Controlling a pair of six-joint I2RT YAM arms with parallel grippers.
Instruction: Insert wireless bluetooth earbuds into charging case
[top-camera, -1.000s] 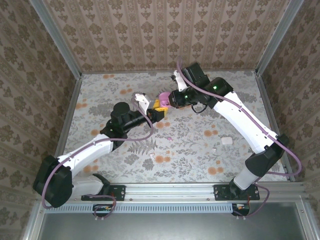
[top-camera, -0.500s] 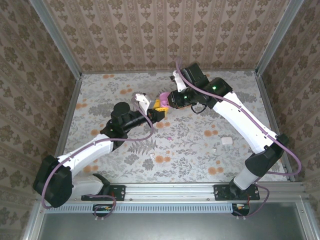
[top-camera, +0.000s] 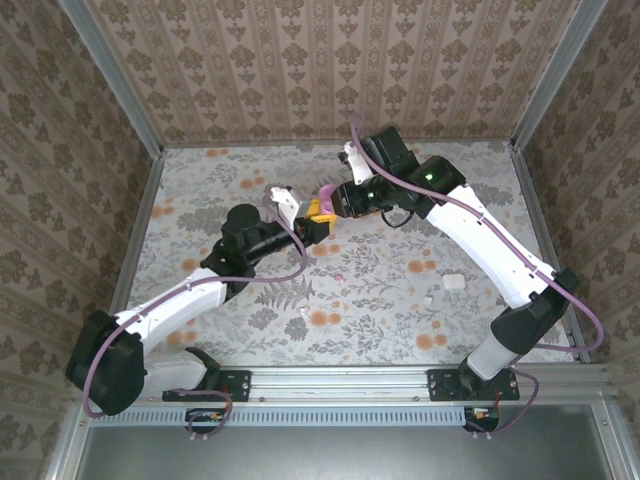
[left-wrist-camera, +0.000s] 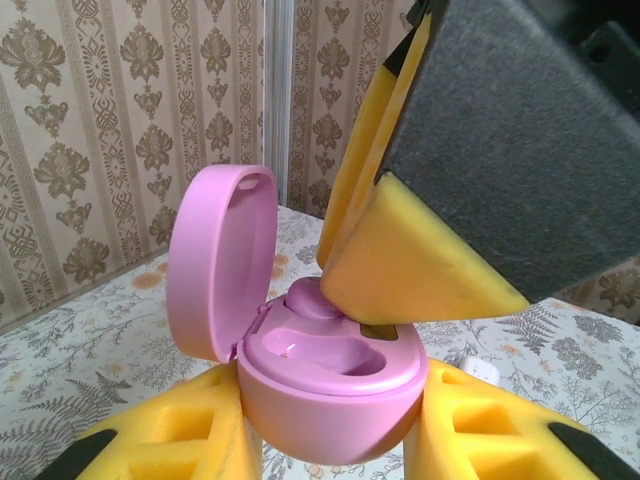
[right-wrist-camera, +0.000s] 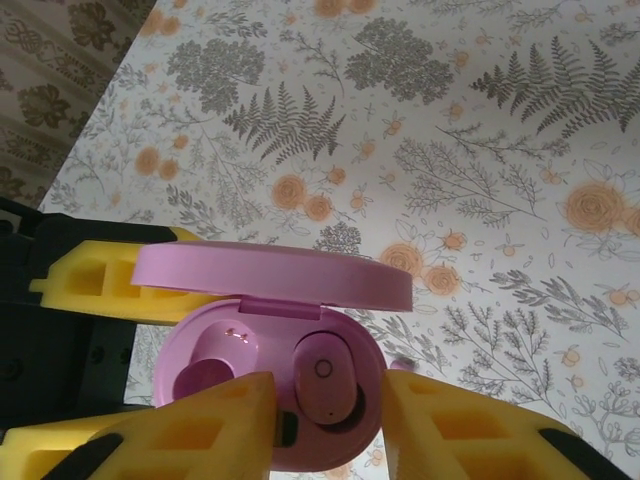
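Note:
The charging case is a pink oval box, held above the table with its lid swung up. My left gripper is shut on its body, one yellow finger on each side. A pink earbud sits in one socket; the other socket is empty. My right gripper hovers right over the case, open, its fingers either side of the seated earbud without touching it. From above, the case shows between both grippers. A small pink bit, perhaps the other earbud, lies on the table.
A white rounded box and a small white bit lie on the floral table at the right. Another white bit lies near the front middle. Patterned walls close in the back and both sides.
My right gripper's jaws have parted over the case, leaving the earbud in its socket. Both arms have barely moved.

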